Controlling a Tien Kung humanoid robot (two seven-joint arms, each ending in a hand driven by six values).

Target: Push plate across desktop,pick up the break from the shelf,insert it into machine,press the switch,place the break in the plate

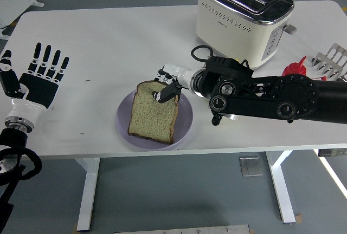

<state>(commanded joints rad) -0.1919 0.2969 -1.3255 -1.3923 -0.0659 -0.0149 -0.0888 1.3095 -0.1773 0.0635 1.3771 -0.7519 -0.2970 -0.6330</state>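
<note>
A slice of bread [154, 114] rests on the lilac plate [184, 124] near the table's front edge. My right hand [167, 88] reaches in from the right and pinches the slice's top right edge, its fingers shut on the crust. The cream toaster [242, 16] stands at the back right with both slots empty. At the left edge my left hand [37, 78] rests with its fingers spread and nothing in it.
A metal rack [333, 59] sits at the far right edge, with a red object [294, 68] beside it behind my right forearm. The toaster's lever [290, 28] sticks out on its right side.
</note>
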